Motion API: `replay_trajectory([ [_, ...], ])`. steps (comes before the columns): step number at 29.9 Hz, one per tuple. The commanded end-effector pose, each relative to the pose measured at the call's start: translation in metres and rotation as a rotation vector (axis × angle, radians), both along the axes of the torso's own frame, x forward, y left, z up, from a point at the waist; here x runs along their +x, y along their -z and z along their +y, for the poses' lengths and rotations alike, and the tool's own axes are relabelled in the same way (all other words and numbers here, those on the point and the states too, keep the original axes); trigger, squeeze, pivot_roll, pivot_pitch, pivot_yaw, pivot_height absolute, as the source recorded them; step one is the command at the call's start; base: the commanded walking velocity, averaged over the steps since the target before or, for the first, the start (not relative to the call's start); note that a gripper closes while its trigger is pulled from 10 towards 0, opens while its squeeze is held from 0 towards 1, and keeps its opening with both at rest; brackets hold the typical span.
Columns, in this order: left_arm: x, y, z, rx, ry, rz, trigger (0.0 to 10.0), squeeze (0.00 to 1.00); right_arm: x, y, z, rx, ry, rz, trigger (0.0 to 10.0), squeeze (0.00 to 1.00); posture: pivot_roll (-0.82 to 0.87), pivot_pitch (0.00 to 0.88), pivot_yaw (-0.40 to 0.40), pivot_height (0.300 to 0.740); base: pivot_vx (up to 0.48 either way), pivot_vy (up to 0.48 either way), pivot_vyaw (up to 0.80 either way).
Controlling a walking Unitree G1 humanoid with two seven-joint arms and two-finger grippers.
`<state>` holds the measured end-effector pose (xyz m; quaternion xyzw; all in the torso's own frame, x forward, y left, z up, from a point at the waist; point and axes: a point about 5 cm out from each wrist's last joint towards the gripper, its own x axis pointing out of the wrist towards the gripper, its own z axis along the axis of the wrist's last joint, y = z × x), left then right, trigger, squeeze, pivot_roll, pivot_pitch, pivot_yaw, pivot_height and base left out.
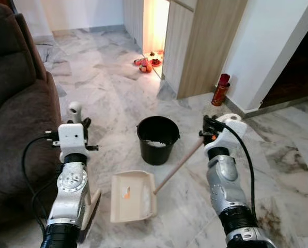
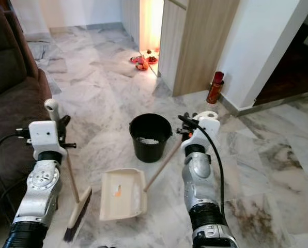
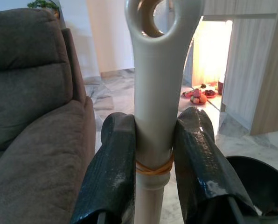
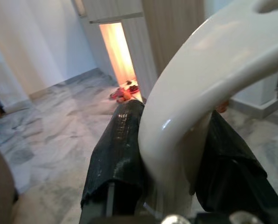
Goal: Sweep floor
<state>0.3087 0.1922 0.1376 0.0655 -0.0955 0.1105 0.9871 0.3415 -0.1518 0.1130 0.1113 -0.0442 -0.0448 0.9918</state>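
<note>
Left gripper pinches the broom high on its cream handle, both black fingers pressed against the shaft just below the hanging loop, an orange rubber band around the shaft between them. Broom stands nearly upright, dark bristles down on the marble floor, just left of the dustpan and beside the brown sofa.

Right gripper clamps the cream grip at the top of the dustpan's long wooden handle, fingers tight on either side of it. Handle slants down and to the left to the pan's rear edge. Cream pan hangs just above the floor, a small orange speck of debris inside it.

Black bucket stands upright just beyond the dustpan, between the two arms, some pale stuff at its bottom. Red bottle stands farther off at the base of the white wall, near the wood-panel cabinet. Small red and orange items sit on the floor in the lit gap beside the cabinet, too small to identify.
</note>
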Motion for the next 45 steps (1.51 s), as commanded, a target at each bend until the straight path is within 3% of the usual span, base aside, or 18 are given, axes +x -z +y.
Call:
replay_trajectory([
  [1,0.003,-0.007,-0.003,0.011,0.016,-0.024,10.0,0.00,0.003,-0.015,-0.008,-0.004,0.050,-0.065,10.0,0.00,0.05,0.016,-0.075,0.740,0.000,0.000,0.00],
  [5,0.003,-0.007,-0.003,0.010,0.015,-0.024,10.0,0.00,0.002,-0.017,-0.011,-0.010,0.071,-0.075,10.0,0.00,0.05,0.016,-0.075,0.740,0.000,0.000,0.00],
  [11,0.003,-0.007,-0.003,0.008,0.013,-0.023,10.0,0.00,0.001,-0.038,-0.020,-0.027,0.120,-0.173,10.0,0.00,0.05,0.016,-0.078,0.740,0.000,0.000,0.00],
  [16,0.003,-0.006,-0.003,0.005,0.014,-0.023,10.0,0.00,-0.003,-0.060,-0.018,-0.071,0.081,-0.245,10.0,0.00,0.05,0.014,-0.078,0.740,0.000,0.000,0.00],
  [19,0.003,-0.006,-0.003,0.005,0.014,-0.023,10.0,0.00,-0.003,-0.061,-0.018,-0.074,0.076,-0.249,10.0,0.00,0.05,0.014,-0.078,0.740,0.000,0.000,0.00],
  [30,0.004,-0.007,-0.004,0.000,0.018,-0.027,10.0,0.00,-0.023,-0.088,-0.022,-0.099,0.067,-0.320,10.0,0.00,0.05,0.000,-0.078,0.740,0.000,0.000,0.00],
  [34,0.004,-0.007,-0.006,-0.004,0.028,-0.039,10.0,0.00,-0.027,-0.109,-0.024,-0.068,0.113,-0.421,10.0,0.00,0.04,0.000,-0.077,0.740,0.000,0.000,0.00],
  [45,0.001,-0.011,-0.010,0.057,0.063,-0.072,10.0,0.00,-0.029,-0.136,-0.007,-0.095,0.128,-0.536,10.0,0.00,0.05,0.000,-0.069,0.740,0.000,0.000,0.00],
])
